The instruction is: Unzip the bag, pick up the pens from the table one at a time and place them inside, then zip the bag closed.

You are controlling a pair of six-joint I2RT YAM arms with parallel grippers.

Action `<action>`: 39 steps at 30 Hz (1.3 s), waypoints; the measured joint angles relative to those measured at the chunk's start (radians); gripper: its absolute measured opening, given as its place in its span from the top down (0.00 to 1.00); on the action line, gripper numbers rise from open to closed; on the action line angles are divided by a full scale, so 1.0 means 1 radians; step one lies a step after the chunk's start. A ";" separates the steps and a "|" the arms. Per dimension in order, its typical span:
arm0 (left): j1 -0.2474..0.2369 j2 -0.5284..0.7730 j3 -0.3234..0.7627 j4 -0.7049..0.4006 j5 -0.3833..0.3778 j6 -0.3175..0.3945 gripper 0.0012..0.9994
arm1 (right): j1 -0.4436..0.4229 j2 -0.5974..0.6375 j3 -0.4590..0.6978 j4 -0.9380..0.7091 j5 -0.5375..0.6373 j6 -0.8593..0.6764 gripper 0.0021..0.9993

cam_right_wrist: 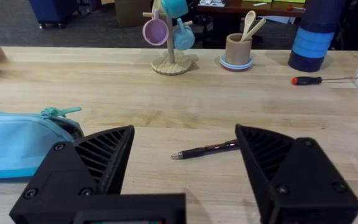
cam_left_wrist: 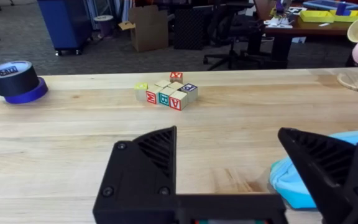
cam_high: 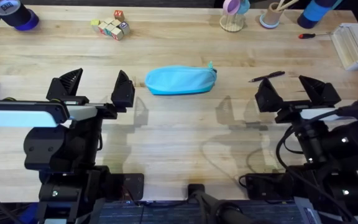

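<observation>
Table [cam_high: 179,134] mid: bag [cam_high: 180,80] zipped, soft, likely slumps; pinch teal pull tab [cam_right_wrist: 59,112] at right end. Pen [cam_high: 266,76] toward right edge, light, stiff, rolls. Left jaws [cam_high: 98,90] and right jaws [cam_high: 297,93] spread wide, holding nothing.

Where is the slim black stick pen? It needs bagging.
Overhead, the slim black stick pen lies on the wooden table, right of the light-blue fabric pouch, just beyond the right gripper.
</observation>
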 joint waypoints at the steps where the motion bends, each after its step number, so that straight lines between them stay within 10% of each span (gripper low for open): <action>1: 0.000 0.000 0.000 0.000 0.000 0.000 0.00 | 0.000 0.000 0.000 0.000 0.000 0.000 0.01; 24: 0.000 0.000 0.002 -0.003 0.004 -0.034 0.01 | 0.000 0.000 0.017 -0.031 -0.011 0.019 0.00; 39: 0.000 0.191 0.333 -0.309 0.073 -0.022 0.01 | 0.000 0.322 0.442 -0.381 -0.027 0.019 0.00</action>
